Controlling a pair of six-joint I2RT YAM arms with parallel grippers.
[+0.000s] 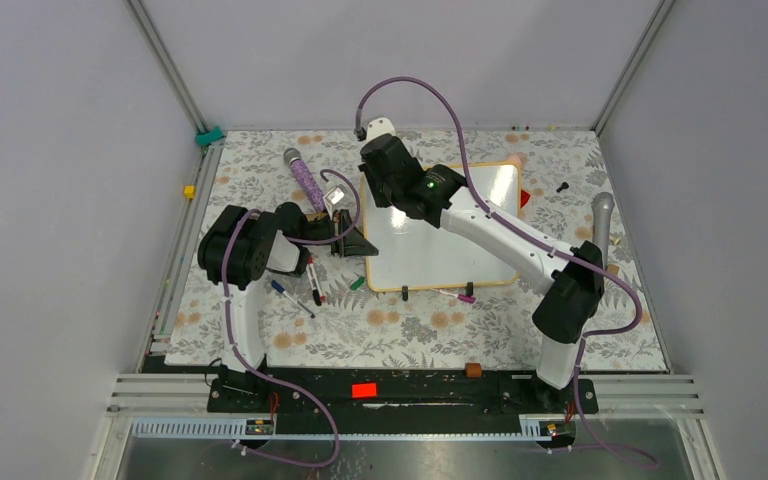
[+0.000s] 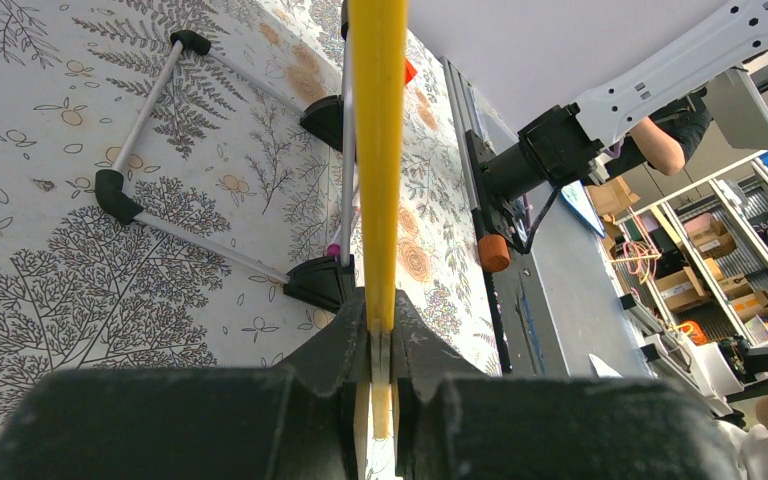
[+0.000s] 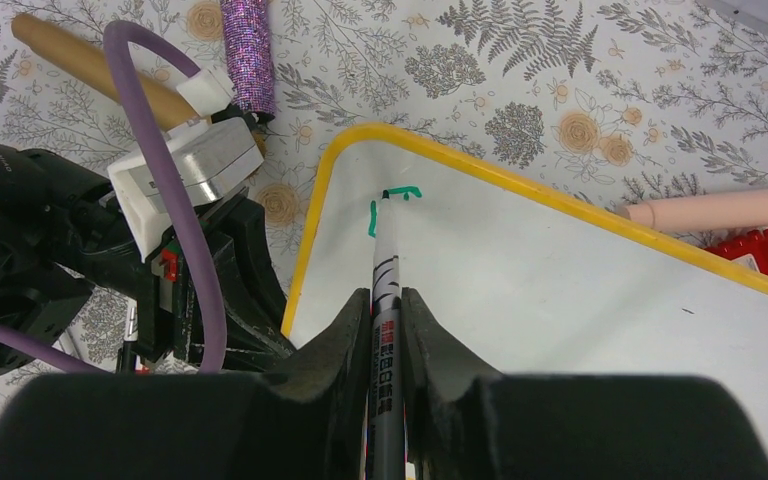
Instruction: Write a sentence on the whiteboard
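Note:
The whiteboard [image 1: 430, 255] with its yellow frame stands in the middle of the table. In the left wrist view its frame edge [image 2: 377, 150] runs straight up from the jaws. My left gripper [image 1: 352, 243] [image 2: 381, 320] is shut on the board's left edge. My right gripper [image 1: 378, 190] [image 3: 387, 305] is shut on a grey marker [image 3: 385, 270]. The marker's tip touches the whiteboard [image 3: 560, 300] near its top left corner. Of the sentence only a few short green strokes [image 3: 400, 192] show, beside the tip.
A purple glitter microphone [image 1: 305, 180] lies behind the left gripper, and a grey one [image 1: 600, 225] sits at the right. Loose markers [image 1: 310, 285] and a green cap [image 1: 357, 283] lie left of the board. A pink marker [image 1: 457, 296] lies in front of it, a red block [image 3: 760, 255] at its right edge.

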